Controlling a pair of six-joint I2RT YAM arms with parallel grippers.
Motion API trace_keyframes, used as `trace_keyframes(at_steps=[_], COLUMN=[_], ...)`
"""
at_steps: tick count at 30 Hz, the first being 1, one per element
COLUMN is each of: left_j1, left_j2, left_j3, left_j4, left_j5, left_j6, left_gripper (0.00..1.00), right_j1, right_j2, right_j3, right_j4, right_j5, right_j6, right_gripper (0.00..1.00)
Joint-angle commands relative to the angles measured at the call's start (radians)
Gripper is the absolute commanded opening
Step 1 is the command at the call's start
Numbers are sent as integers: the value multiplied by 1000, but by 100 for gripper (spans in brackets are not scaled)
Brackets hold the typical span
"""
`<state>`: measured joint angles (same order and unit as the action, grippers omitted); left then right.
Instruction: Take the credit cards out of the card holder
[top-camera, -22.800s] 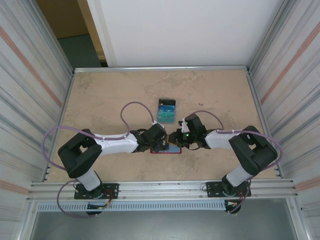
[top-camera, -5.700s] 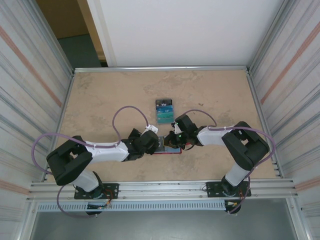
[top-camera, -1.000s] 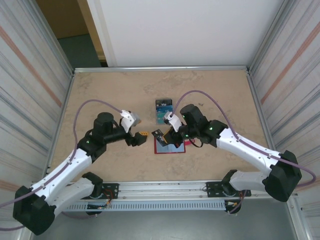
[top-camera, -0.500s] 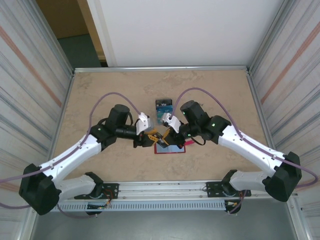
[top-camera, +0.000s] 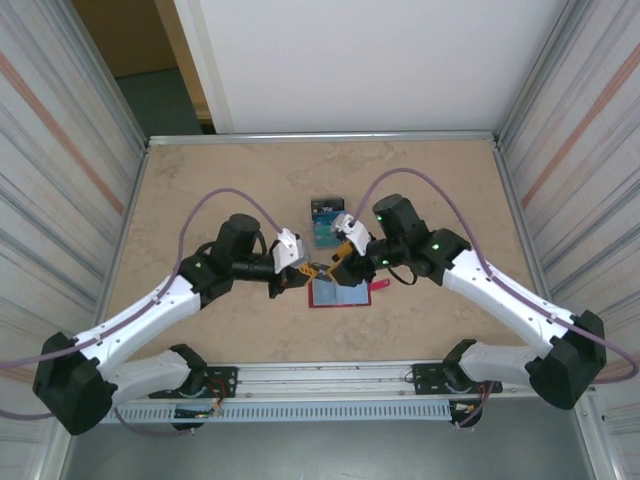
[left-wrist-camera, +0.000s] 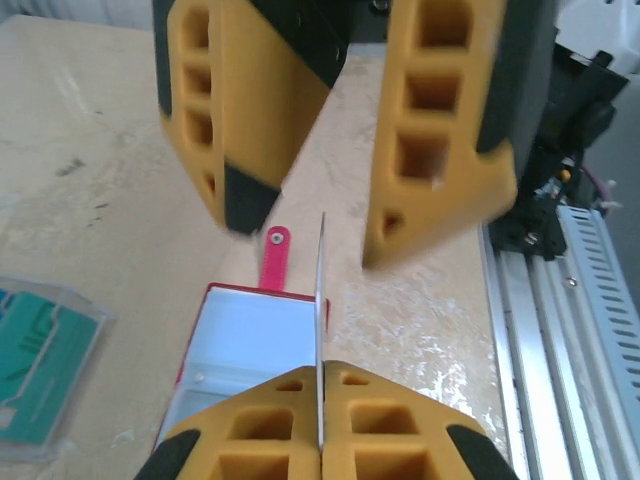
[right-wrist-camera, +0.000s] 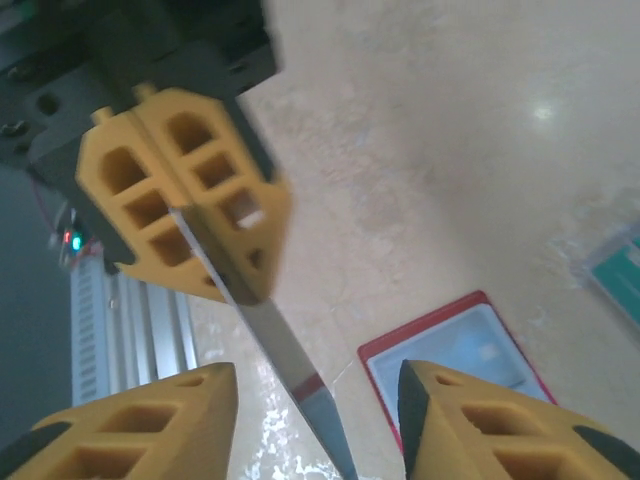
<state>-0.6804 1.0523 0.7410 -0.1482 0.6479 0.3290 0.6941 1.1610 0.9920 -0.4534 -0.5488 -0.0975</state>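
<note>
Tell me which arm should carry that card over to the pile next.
Right, I'd say. The left gripper is shut on the card, while the right gripper stands open either side of it, gripping nothing.

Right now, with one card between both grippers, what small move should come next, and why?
Probably close the right gripper on the card, with the left gripper held still. The left jaws are shut on the card's edge, while the right gripper has its jaws open either side, clear of it. The card should be in the right gripper before it goes to the card pile beyond the card holder.
</note>
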Motion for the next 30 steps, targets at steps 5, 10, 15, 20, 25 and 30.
trace_keyframes(at_steps=[5,10,15,20,25,30], left_j1=[-1,-1,-1,-1,-1,-1], left_j2=[-175,-243,-261,-239,-201,-173], left_j3=[-167,-245,-262,-269,-281,-277], left_j4=[319,450,520,582,654,679], left_j5=[-214,-294,-274,-239,-222,-197], left_j6=[-365,-538,-607,-659,-699,-713], left_gripper=[0,0,0,0,0,0], right_j1=[-87,-91,-90,-72,-46,-32], right_j2=[-124,-101,-26,36,58,33], right_j3=[-174,-263,-288,-276,-257,-254], right_j4=[368,646,861,963,978,939], right_j5=[15,-84,-200,-271,-310,-302], right_j6=[351,531,627,653,632,591], right_gripper=[55,56,56,54,40,10])
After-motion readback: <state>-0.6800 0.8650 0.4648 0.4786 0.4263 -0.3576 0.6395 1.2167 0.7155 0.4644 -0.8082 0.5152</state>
